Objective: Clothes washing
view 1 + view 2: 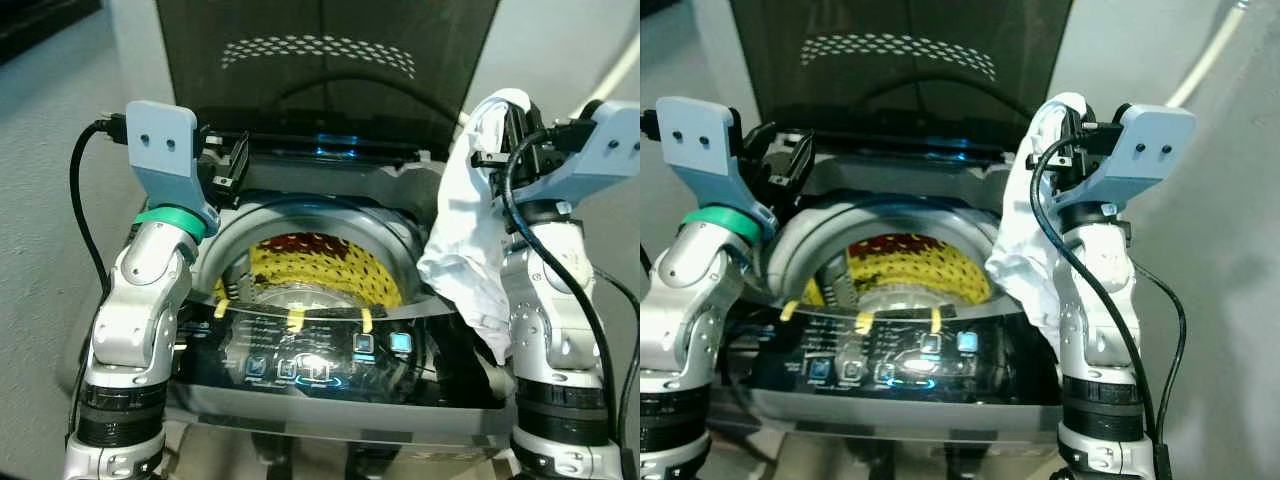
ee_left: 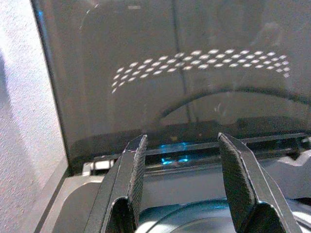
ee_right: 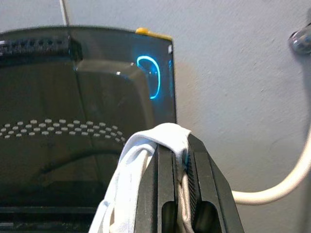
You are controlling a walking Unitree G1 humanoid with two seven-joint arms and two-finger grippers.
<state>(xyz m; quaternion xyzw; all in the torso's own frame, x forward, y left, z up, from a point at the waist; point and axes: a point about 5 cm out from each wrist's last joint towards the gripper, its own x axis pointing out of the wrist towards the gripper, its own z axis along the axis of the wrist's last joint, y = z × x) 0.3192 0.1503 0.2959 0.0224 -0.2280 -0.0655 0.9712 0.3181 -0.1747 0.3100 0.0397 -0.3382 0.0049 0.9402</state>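
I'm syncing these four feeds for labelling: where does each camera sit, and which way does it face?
Left eye, head: down at the open washer; both arms show.
Right eye, head: same scene, shifted; white garment hangs from the right gripper.
Left wrist: along the open left gripper at the raised lid.
Right wrist: along shut fingers, garment pinched.
Both wrist views share the lid.
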